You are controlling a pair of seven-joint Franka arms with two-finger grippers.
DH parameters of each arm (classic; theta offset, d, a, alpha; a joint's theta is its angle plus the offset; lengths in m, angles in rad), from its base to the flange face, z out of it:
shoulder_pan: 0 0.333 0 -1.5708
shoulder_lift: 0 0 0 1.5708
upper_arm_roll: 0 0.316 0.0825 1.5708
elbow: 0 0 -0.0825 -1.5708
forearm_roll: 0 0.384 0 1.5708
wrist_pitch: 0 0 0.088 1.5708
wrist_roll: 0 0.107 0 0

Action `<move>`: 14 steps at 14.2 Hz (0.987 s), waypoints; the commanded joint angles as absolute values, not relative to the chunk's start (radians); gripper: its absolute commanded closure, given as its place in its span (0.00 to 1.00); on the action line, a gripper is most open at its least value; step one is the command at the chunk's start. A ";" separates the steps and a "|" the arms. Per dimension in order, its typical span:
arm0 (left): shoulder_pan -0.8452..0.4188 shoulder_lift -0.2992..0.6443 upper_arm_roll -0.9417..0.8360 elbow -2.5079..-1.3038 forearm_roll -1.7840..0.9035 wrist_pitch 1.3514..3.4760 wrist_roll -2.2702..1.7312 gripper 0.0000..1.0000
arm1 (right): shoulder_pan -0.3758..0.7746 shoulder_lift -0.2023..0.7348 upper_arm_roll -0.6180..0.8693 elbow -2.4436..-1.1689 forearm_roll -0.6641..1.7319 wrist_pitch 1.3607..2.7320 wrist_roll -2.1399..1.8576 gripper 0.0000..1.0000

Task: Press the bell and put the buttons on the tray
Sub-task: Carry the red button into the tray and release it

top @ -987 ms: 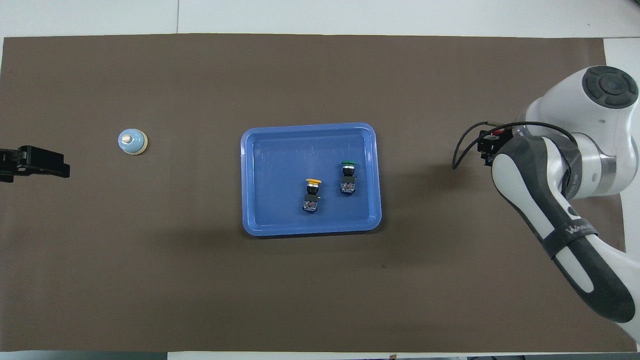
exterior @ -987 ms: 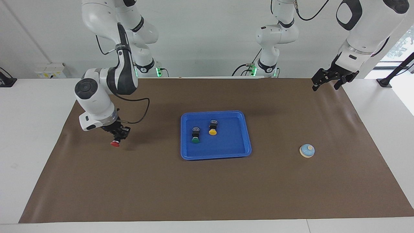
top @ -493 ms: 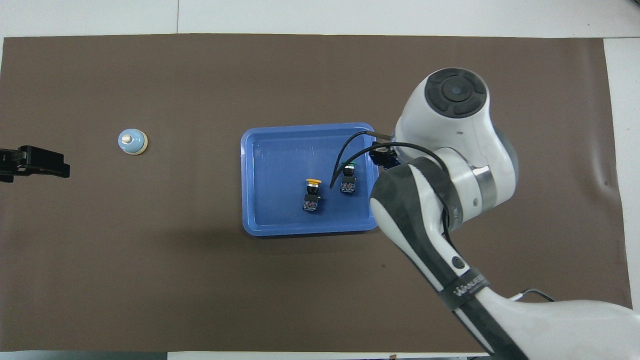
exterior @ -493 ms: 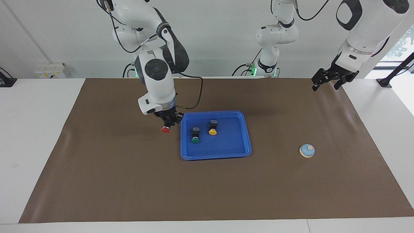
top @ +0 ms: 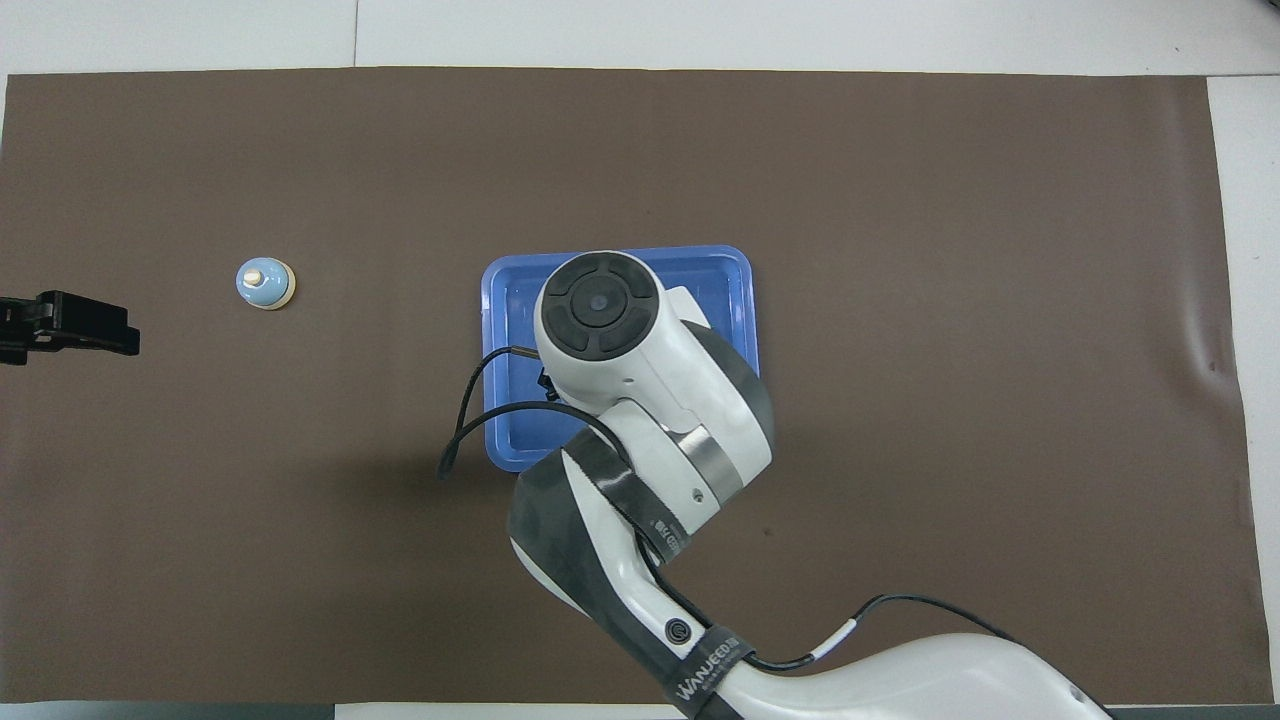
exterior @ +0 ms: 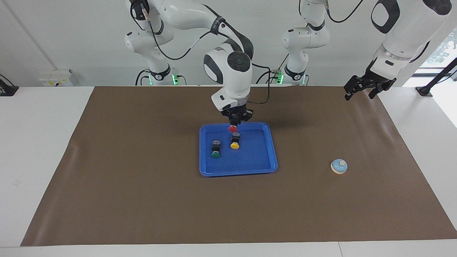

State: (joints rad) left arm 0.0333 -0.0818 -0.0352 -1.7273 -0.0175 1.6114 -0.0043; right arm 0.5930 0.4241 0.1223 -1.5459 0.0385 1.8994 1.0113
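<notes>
Now | right gripper (exterior: pixel 236 120) clamps black-bodied red-capped push-button (exterior: pixel 232 128) over shallow blue plastic tray (exterior: pixel 264 165) | light, rigid, presumably best gripped by its blocky body | left gripper (exterior: pixel 360 89) waits, spread wide.

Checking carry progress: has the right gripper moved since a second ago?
Yes. In the facing view the right gripper, shut on the red button, has travelled from the right arm's end of the mat to over the tray, above its robot-side rim.

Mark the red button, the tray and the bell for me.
red button (exterior: pixel 232 128), facing view, on its red cap.
tray (exterior: pixel 238 170), facing view, on its rim farthest from the robots.
bell (top: pixel 264 284), overhead view, on its blue dome.
</notes>
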 commanded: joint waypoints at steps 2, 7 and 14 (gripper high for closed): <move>0.035 -0.104 -0.034 -1.749 -0.029 1.614 -0.002 0.00 | 0.643 0.528 0.117 -1.486 0.029 2.007 1.016 1.00; 0.035 -0.104 -0.034 -1.749 -0.029 1.614 -0.002 0.00 | 0.664 0.577 0.118 -1.497 0.002 2.062 0.997 1.00; 0.035 -0.104 -0.034 -1.749 -0.028 1.614 -0.002 0.00 | 0.684 0.617 0.118 -1.508 -0.028 2.109 0.997 1.00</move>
State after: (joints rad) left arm 0.0333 -0.0818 -0.0352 -1.7273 -0.0175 1.6114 -0.0043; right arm 0.6802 0.6112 0.1207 -1.5184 -0.0126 2.0970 1.0102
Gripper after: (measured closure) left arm 0.000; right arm 0.590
